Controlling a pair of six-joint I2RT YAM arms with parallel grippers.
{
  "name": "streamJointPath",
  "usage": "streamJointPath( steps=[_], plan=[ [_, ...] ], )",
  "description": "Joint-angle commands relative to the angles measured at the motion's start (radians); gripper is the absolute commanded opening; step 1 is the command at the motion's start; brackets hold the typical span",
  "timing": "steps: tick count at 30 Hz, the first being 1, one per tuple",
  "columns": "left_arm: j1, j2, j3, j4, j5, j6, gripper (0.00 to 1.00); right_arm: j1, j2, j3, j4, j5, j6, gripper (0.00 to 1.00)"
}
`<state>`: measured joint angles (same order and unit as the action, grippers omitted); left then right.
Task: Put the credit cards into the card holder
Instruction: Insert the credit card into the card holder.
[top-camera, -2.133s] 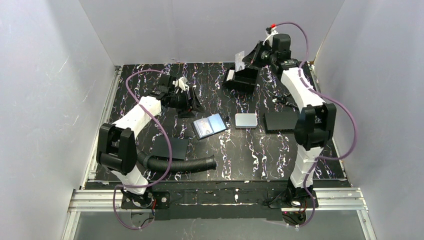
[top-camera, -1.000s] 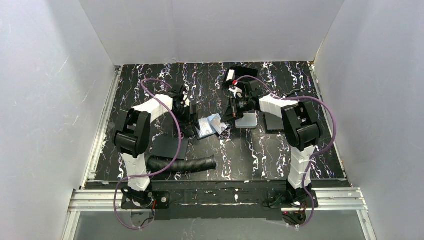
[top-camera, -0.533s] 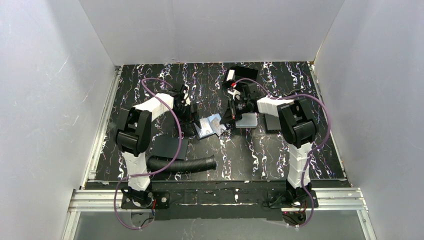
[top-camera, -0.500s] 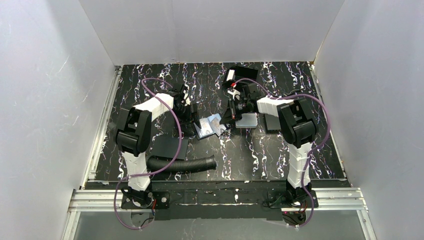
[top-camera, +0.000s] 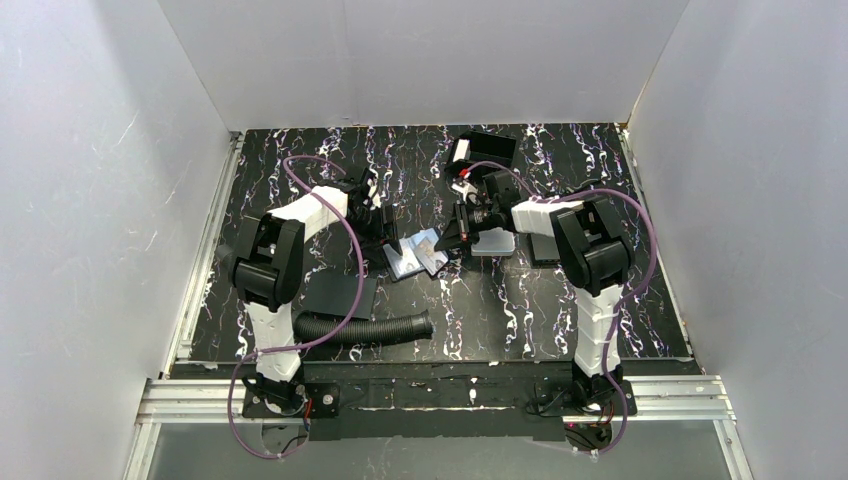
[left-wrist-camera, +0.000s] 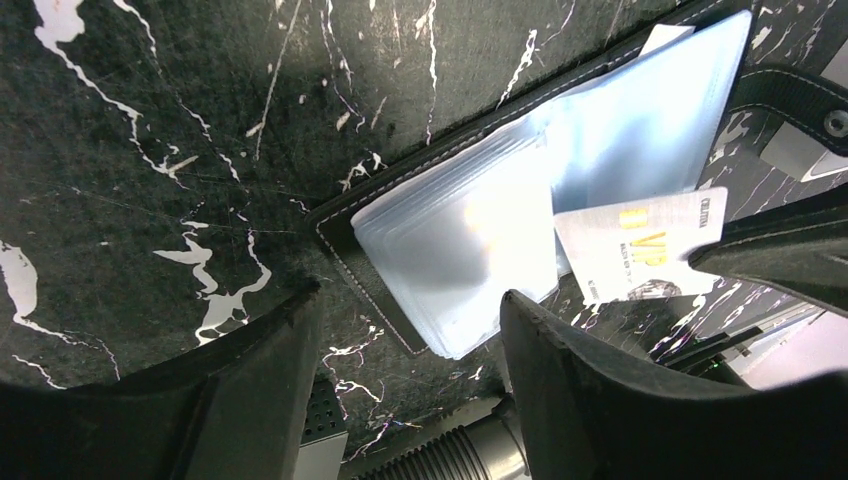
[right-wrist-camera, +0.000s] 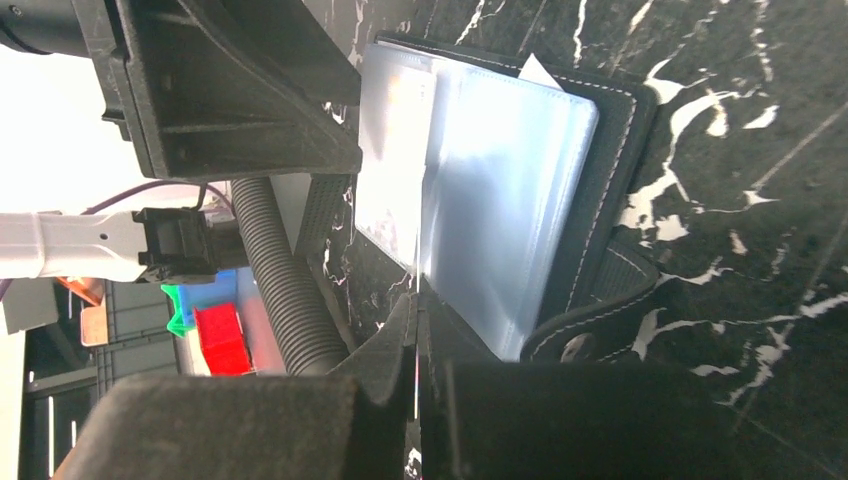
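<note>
**Operator:** Where is the card holder located?

**Technician:** The card holder (top-camera: 414, 258) is laid open on the black marbled worktop (top-camera: 500, 310), near its middle. The clear plastic sleeves are turned upward and fanned, and the black stitched cover is seen beneath them. In the right wrist view, the closing tab (right-wrist-camera: 590, 330) with its snap is folded out at the edge of the holder nearest that camera.

**Operator:** How is the left hand set?

**Technician:** The left hand (left-wrist-camera: 410, 320) is spread open. Its two fingers are held well apart, and one corner of the holder is seen between them. Whether the cover is touched by either finger cannot be told.

**Operator:** And the right hand?

**Technician:** The right hand (right-wrist-camera: 418, 315) is closed, with only a thin seam left between the fingers. In the left wrist view, a pale credit card (left-wrist-camera: 630, 255) marked with gold "VIP" lettering is gripped by one end in that hand. The free end of the card is placed at the edge of the sleeves. Whether it is inside a sleeve cannot be told.

**Operator:** What else is seen?

**Technician:** A pale corner (left-wrist-camera: 665, 38) is seen protruding from behind the sleeves; what it belongs to cannot be told. A silver-grey case (top-camera: 492, 242) is placed just beside the right hand, on the side away from the holder. A black corrugated hose (top-camera: 370, 328) is laid nearer the arm bases, with a flat black pad (top-camera: 335, 295) beside it. A black box (top-camera: 483, 150) is set at the far edge.
</note>
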<state>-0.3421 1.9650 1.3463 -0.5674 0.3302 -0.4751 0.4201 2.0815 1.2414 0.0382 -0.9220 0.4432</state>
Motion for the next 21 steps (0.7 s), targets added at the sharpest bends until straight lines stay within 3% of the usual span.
streamJointPath(
  steps=[1,6,11,21],
  plan=[
    [-0.005,0.057,0.001,0.020,-0.038,0.020,0.58,0.010,-0.012,-0.018,0.065,-0.042,0.018,0.01],
    [-0.005,0.072,0.002,-0.008,-0.095,0.027,0.41,0.005,-0.031,-0.029,0.068,-0.037,0.021,0.01],
    [-0.005,0.089,-0.006,-0.013,-0.136,0.048,0.32,-0.001,-0.025,-0.031,0.076,-0.034,0.027,0.01],
    [-0.005,0.100,-0.012,-0.014,-0.146,0.060,0.28,-0.003,-0.002,-0.047,0.149,-0.044,0.084,0.01]
  ],
)
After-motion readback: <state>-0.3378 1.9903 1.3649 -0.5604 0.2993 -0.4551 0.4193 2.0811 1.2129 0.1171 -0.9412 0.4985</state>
